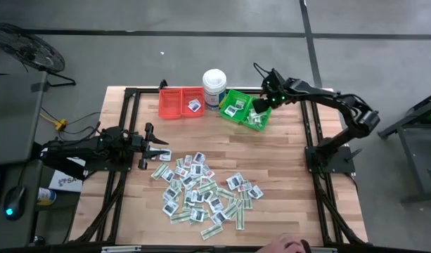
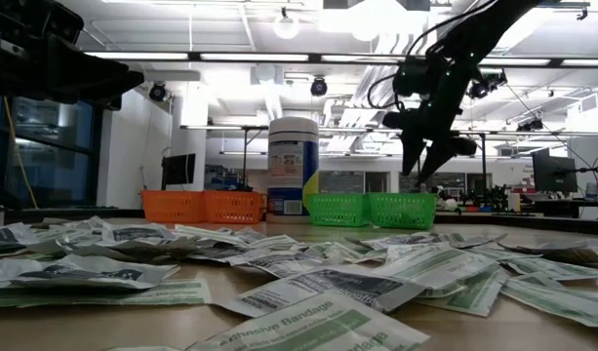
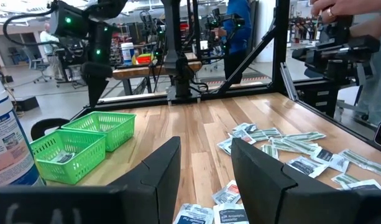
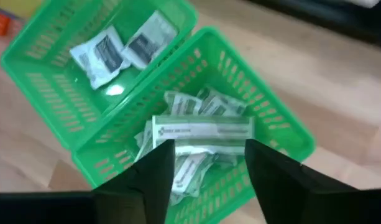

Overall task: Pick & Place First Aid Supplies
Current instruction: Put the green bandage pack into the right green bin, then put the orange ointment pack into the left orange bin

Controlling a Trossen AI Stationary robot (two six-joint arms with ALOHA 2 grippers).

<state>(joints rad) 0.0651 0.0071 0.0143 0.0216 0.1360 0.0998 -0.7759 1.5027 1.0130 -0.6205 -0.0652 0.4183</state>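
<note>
The first aid supplies (image 1: 201, 193) lie in a loose heap of white squares and pale green-and-white strips on the near middle of the wooden table. At the far right stand two green bins: one (image 4: 66, 74) holds two white square packets, the other (image 4: 252, 118) a pile of strips. My right gripper (image 4: 206, 162) hangs open over the strip bin (image 1: 259, 118), pointing steeply down. One strip (image 4: 202, 130) lies crosswise on top of that pile, just past the fingertips. My left gripper (image 3: 206, 162) waits open and level at the table's left (image 1: 159, 150).
A tall white round tub (image 1: 214, 86) stands at the far edge between the green bins and the red bins (image 1: 181, 102), one of which holds a packet. A black frame runs along the table's sides. A person's hand (image 1: 294, 246) shows at the near edge.
</note>
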